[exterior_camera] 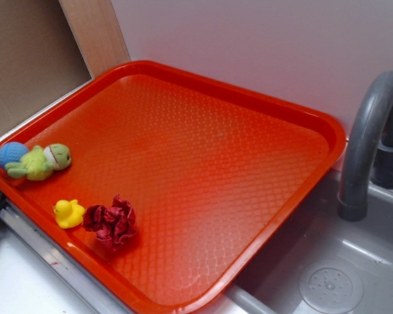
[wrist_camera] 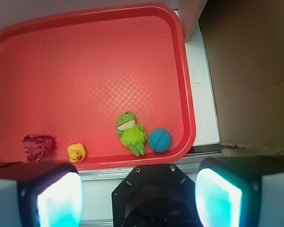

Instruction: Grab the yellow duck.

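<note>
The yellow duck sits on the red tray near its front left rim, just left of a dark red cloth ball. In the wrist view the duck lies at the tray's near edge, beside the cloth ball. My gripper is open and empty, its two pads wide apart. It hangs over the white counter strip outside the tray's near rim, the duck just beyond its left finger. In the exterior view only a dark bit of the arm shows at the left edge.
A green plush frog and a blue knitted ball lie at the tray's left corner; they also show in the wrist view. A grey faucet and sink stand to the right. A cardboard wall borders the tray.
</note>
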`<state>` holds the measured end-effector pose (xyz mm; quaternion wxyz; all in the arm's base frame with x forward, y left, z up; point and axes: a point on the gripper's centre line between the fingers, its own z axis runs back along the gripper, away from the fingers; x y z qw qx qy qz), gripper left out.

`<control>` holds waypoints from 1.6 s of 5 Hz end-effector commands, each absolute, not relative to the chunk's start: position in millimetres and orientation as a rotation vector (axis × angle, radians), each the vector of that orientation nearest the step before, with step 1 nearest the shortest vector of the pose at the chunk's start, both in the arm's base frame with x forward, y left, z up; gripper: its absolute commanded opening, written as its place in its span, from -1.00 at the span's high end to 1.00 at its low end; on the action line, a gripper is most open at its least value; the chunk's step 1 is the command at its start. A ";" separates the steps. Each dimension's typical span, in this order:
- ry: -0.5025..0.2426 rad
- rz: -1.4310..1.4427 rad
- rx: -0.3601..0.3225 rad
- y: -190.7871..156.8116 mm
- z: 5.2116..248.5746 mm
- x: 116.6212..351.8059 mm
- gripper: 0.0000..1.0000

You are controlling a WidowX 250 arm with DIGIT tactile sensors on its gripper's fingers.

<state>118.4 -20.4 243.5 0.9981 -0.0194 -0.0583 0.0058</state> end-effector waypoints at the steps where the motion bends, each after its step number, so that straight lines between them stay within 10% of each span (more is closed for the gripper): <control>1: -0.117 0.012 -0.039 -20.4 243.5 118.4 -1.00; 4: -0.097 -0.193 -0.019 -143.4 145.1 134.2 -1.00; 8: -0.063 -0.332 -0.047 -156.0 58.6 90.1 -1.00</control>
